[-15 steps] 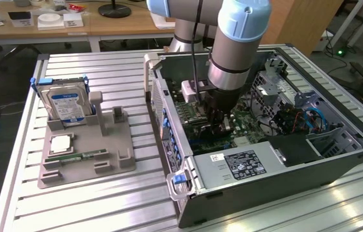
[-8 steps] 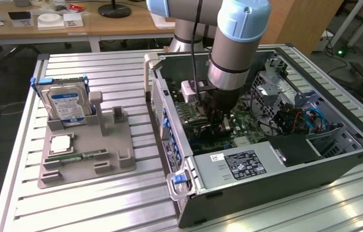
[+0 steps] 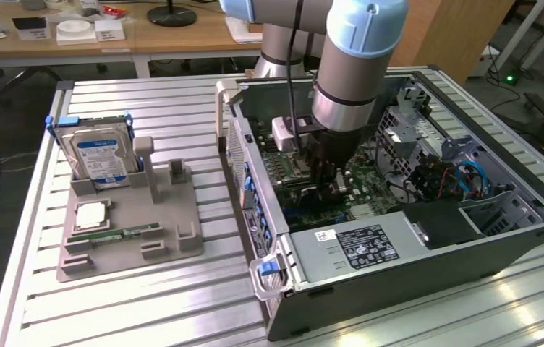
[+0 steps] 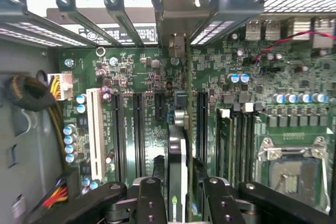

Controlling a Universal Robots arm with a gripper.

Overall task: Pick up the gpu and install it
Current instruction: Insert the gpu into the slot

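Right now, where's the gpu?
The gpu stands on edge inside the computer case at the exterior view's right, over the motherboard slots, between the gripper's fingers.

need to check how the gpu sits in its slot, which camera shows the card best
The wrist view. There the gpu stands edge-on between the fingers, running down the motherboard among the slots, its bracket end reaching the rear panel. In the exterior view the arm and gripper cover that spot inside the computer case, so hardly any of the card is visible.
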